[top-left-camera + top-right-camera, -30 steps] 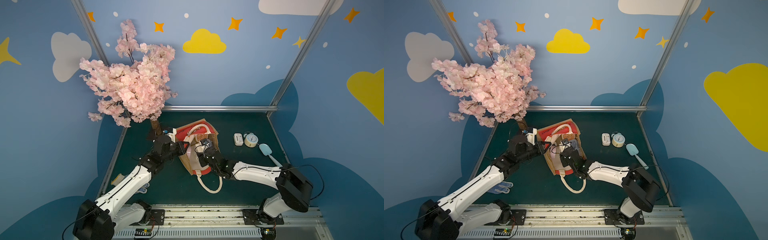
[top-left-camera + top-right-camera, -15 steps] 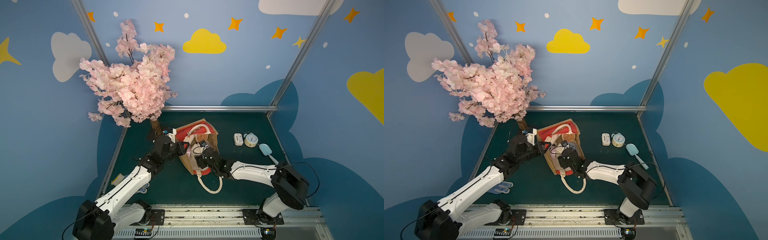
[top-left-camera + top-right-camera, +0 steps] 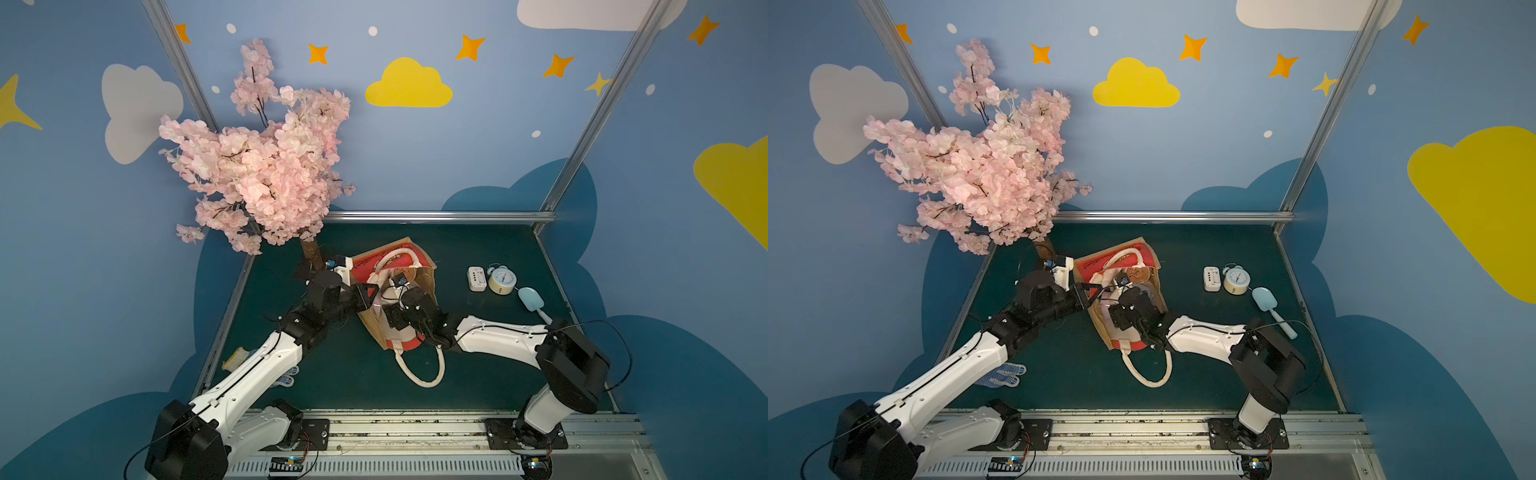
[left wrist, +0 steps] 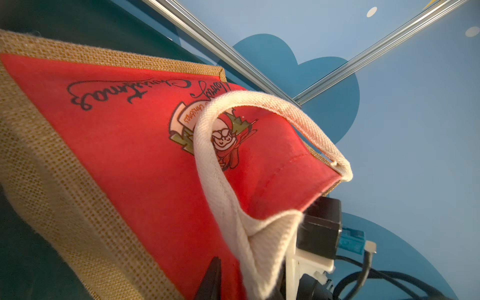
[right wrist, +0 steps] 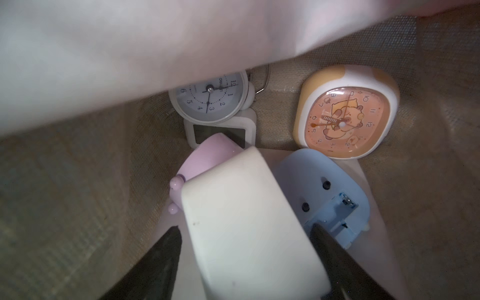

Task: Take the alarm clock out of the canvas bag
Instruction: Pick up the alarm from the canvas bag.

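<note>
Right gripper (image 5: pixel 244 228) inside canvas bag (image 4: pixel 130 145), fingers (image 5: pixel 161 259) wide astride cream alarm clock (image 5: pixel 241 207) lying among other clocks (image 5: pixel 345 111). Left gripper (image 3: pixel 369 291) pinches bag's rim, narrow. Advice: centre, close squarely, lift straight, clear of lining (image 5: pixel 104 52).

Top views: bright, even light, soft shadows, wide-angle bowing at the edges. Right wrist view: dim inside the boxy tan jute bag (image 5: pixel 78 181); its cream lining fold (image 5: pixel 130 52) close to the lens is blurred. Left wrist view: well lit, mostly sharp.
</note>
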You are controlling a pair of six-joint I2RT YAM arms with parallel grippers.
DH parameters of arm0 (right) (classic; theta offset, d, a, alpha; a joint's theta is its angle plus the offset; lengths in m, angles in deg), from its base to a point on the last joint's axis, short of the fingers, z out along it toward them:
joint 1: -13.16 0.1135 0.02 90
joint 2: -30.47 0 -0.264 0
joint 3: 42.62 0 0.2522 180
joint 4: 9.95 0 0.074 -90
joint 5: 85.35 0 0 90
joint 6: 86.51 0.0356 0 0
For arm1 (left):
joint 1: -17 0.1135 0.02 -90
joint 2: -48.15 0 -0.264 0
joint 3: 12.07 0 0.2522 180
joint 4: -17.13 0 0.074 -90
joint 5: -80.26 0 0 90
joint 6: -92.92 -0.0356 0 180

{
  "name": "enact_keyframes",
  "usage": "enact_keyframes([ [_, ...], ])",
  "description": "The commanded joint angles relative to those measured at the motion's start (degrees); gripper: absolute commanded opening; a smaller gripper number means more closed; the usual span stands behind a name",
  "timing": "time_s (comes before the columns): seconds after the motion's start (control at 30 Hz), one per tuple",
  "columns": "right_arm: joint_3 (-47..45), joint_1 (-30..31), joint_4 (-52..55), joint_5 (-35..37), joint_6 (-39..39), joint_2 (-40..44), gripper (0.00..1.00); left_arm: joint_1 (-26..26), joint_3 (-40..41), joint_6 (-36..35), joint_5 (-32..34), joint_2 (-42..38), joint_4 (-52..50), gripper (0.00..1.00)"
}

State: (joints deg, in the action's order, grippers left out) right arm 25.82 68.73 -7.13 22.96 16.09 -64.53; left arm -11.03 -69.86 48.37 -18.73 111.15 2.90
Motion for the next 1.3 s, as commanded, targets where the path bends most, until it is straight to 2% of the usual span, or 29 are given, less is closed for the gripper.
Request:
enact_keyframes([
  [0.0, 1.4, -0.6, -0.46, -2.25, -1.65, -1.52, 0.77, 0.18, 0.21, -0.19, 0.6, -0.56, -1.11, 0.23],
  [0.53, 0.99, -2.57, -1.42, -10.28, -7.09, -2.73, 0.74, 0.22, 0.71, -0.28, 0.82, -0.59, -0.5, 0.23],
  [0.87, 1.83, -3.45, 0.56, -11.69, -7.68, -3.99, 0.71, 0.22, 0.61, -0.1, 0.78, -0.65, -0.54, 0.23],
  [1.27, 2.1, -3.8, 0.57, -11.18, -7.69, -4.05, 0.62, 0.24, 0.92, -0.19, 1.3, -1.12, -0.94, 0.23],
])
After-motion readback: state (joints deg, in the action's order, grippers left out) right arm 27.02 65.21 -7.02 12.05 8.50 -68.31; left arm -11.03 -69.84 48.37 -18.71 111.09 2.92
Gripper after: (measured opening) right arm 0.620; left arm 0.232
